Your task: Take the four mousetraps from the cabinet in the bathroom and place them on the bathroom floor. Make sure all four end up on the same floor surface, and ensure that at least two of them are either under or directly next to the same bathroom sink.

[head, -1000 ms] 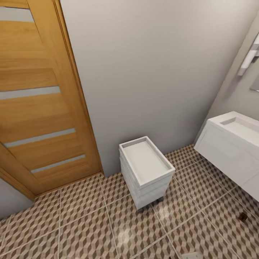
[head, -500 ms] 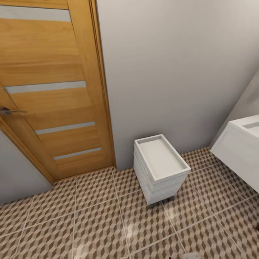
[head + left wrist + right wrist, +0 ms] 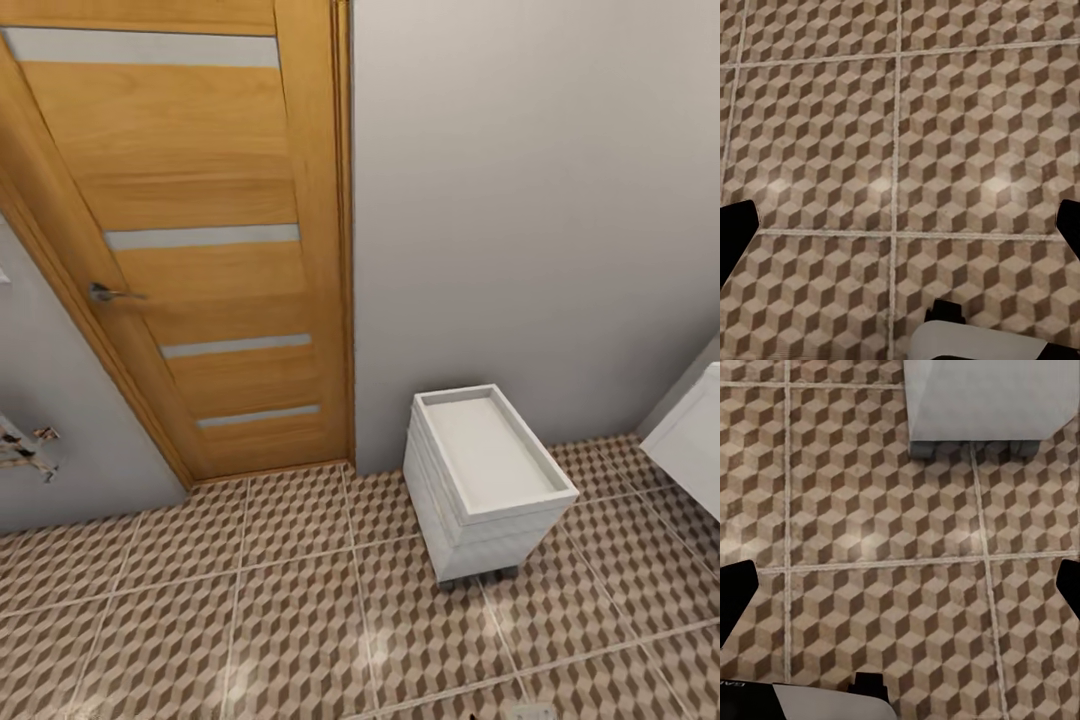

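The mousetraps and the orange-brown cabinet are out of view. The bathroom floor (image 3: 250, 620) of brown, tan and white cube-pattern tiles spreads across the lower head view. My left gripper (image 3: 900, 232) hangs over bare tiles (image 3: 967, 135), its dark fingertips (image 3: 735, 240) wide apart at the frame's edges, open and holding nothing. Above the tiles (image 3: 885, 495), my right gripper (image 3: 900, 589) is open in the same way, with nothing between its fingertips (image 3: 1069, 585).
A small white drawer unit (image 3: 490, 480) with a tray top stands against the grey wall; its base shows in the right wrist view (image 3: 990, 397). A wooden door (image 3: 200, 250) with a metal handle (image 3: 105, 293) is to its left. A white sink's corner (image 3: 690, 440) juts in at the right.
The head camera has swung left: the door now takes up more of the picture, the white unit sits further right, and the sink has slid almost out at the right edge.
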Motion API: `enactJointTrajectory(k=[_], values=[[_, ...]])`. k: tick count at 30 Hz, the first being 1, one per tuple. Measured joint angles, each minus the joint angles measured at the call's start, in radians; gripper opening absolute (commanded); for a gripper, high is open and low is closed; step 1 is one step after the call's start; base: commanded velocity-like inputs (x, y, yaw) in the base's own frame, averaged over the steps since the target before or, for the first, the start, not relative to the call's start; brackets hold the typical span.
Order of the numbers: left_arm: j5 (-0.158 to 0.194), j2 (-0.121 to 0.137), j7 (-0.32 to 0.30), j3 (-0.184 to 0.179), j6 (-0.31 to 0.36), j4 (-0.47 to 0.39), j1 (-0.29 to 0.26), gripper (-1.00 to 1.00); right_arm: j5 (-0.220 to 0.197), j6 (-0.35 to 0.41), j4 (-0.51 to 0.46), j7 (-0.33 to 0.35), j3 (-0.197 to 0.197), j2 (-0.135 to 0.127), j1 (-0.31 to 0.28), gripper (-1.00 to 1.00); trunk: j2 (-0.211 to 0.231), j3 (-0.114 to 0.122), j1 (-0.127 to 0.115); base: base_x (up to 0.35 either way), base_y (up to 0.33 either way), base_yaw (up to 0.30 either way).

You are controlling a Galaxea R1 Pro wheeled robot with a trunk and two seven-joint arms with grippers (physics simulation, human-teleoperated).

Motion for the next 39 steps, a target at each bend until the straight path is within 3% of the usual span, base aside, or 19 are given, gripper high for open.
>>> enactJointTrajectory(k=[39], values=[[0.000,-0.012,0.000,0.000,0.000,0.000,0.000,1.00,0.000,0.000,0.000,-0.002,0.000,-0.001,0.000,1.00,0.000,0.014,0.000,0.000,0.000,0.287]])
